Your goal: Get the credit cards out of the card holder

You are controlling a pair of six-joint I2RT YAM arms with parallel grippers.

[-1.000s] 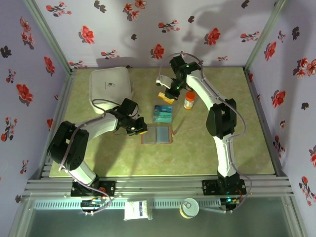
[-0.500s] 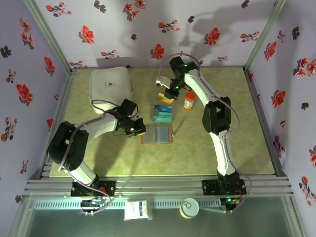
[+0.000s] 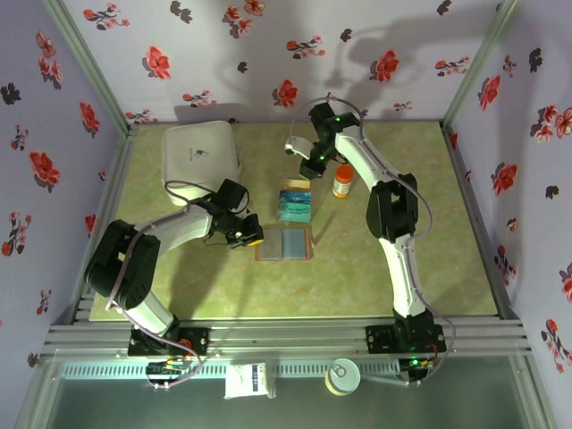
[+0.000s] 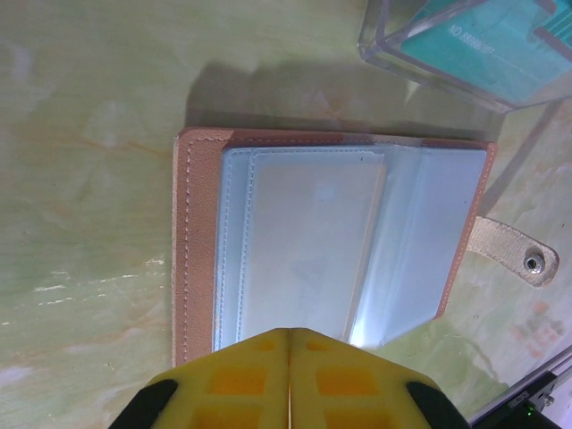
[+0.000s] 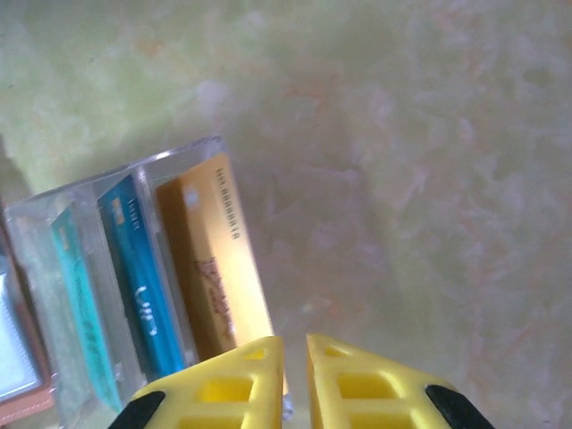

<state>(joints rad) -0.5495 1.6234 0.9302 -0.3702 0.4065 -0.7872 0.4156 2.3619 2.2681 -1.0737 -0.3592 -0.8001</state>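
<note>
Top external view is showing the card holder (image 3: pixel 284 243) lying open and flat at the middle of the table (image 3: pixel 371 259), with the left gripper (image 3: pixel 253 236) sitting at its left edge. Through the left wrist camera, that gripper's yellow fingers (image 4: pixel 241 380) are pressing tight together with no gap, right at the bottom edge of the holder. Just above the holder in the top view, the credit cards (image 3: pixel 294 206) are lying in a clear tray (image 3: pixel 309 216), and the right gripper (image 3: pixel 304 173) is hanging over the tray's upper end. In the right wrist view its jaws are standing a thin crack apart at bottom centre with nothing between them, beside the lower corner of the tan card (image 5: pixel 214 268).

The holder is showing a brown stitched rim, pale blue-grey see-through pockets and a tan strap (image 4: pixel 514 255) with a snap at the right. The cards are lying side by side at the left of the right wrist frame: teal, blue, then tan.

A second ago the right gripper was carrying the tan card above the tray; now the card is resting in the tray and the empty fingers are closing. The left gripper and holder are staying put.
</note>
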